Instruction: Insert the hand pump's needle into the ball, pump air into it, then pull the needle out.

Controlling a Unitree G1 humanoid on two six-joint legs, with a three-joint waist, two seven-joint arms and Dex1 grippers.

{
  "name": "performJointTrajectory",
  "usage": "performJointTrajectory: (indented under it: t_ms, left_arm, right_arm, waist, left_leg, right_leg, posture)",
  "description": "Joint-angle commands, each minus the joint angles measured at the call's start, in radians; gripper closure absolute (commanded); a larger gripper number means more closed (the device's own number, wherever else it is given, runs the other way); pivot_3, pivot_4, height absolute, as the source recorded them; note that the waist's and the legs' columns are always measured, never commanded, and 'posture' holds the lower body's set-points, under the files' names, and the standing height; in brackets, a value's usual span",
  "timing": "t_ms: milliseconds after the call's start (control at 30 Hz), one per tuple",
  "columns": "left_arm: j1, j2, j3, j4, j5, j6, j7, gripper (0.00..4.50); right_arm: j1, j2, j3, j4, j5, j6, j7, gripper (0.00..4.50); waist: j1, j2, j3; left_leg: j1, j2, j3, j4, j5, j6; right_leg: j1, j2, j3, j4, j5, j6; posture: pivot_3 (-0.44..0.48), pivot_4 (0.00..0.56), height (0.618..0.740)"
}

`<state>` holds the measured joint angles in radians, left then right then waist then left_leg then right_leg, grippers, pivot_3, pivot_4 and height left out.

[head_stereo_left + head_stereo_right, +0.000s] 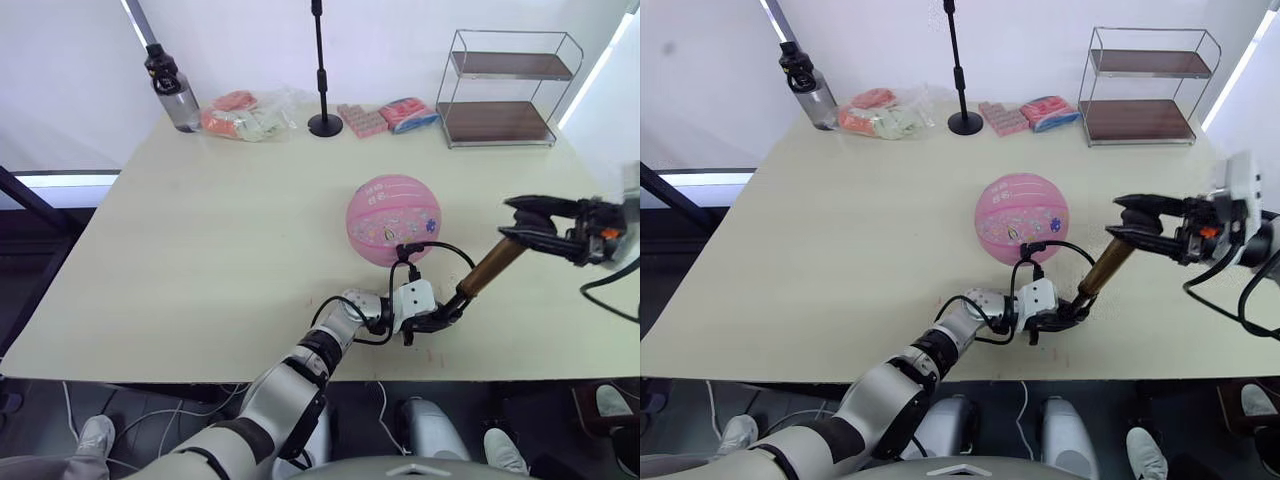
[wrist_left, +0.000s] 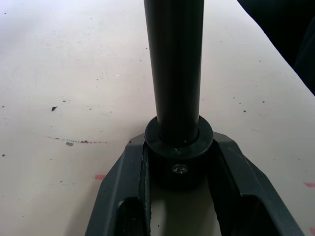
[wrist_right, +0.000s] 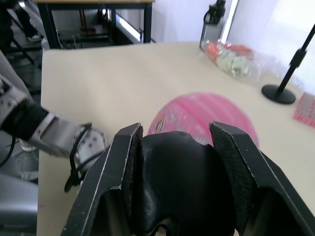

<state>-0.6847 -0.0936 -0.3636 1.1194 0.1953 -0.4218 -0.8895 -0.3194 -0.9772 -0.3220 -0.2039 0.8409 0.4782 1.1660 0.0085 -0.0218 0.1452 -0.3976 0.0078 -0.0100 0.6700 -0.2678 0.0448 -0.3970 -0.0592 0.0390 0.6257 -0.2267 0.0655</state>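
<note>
The pink ball (image 1: 393, 218) rests round on the table, right of centre. The hand pump (image 1: 492, 269) leans just right of it, its bronze cylinder tilted up toward the right. My left gripper (image 1: 438, 318) is shut on the pump's black foot (image 2: 179, 164), low on the table by the near edge. My right gripper (image 1: 527, 225) is shut on the black T-handle (image 3: 178, 179) at the cylinder's upper end. The thin black hose (image 1: 445, 252) loops from the foot to the ball's near side. The needle is too small to make out. The ball (image 3: 204, 115) lies beyond the handle in the right wrist view.
Along the far edge of the table (image 1: 200, 260) stand a dark-capped bottle (image 1: 172, 92), pink packets in clear wrap (image 1: 240, 115), a tall black stand with a round base (image 1: 323, 80), more pink packets (image 1: 385, 117) and a wire shelf (image 1: 505, 90).
</note>
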Motion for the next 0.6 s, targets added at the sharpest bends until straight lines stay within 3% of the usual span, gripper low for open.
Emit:
performJointTrajectory:
  t_ms: [33,367,600]
  left_arm:
    - [0.042,0.044,-0.026,0.074,0.049,0.043,0.005,3.42]
    - [0.045,0.043,-0.027,0.073,0.048,0.044,0.006,3.42]
    - [0.047,0.04,-0.029,0.072,0.049,0.043,0.006,3.42]
  right_arm:
    - [-0.085,-0.046,-0.106,-0.028,0.073,0.046,-0.027,2.75]
    - [-0.18,-0.069,-0.124,-0.014,0.085,0.105,-0.038,2.75]
    - [-0.081,-0.007,-0.057,-0.054,0.027,0.099,-0.025,2.75]
  waist:
    - [0.0,0.0,0.0]
    - [0.0,0.004,0.003]
    - [0.0,0.003,0.002]
  left_leg:
    - [0.0,0.0,0.0,0.0,0.0,0.0]
    - [-0.001,0.0,0.0,0.0,0.0,0.0]
    - [-0.002,0.0,0.0,0.0,0.0,0.0]
  right_leg:
    - [0.0,0.0,0.0,0.0,0.0,0.0]
    - [-0.001,-0.004,0.0,0.0,0.0,0.0]
    - [-0.002,-0.003,0.0,0.0,0.001,0.001]
  posture:
    - [0.0,0.15,0.74]
    - [0.0,0.15,0.74]
    - [0.0,0.15,0.74]
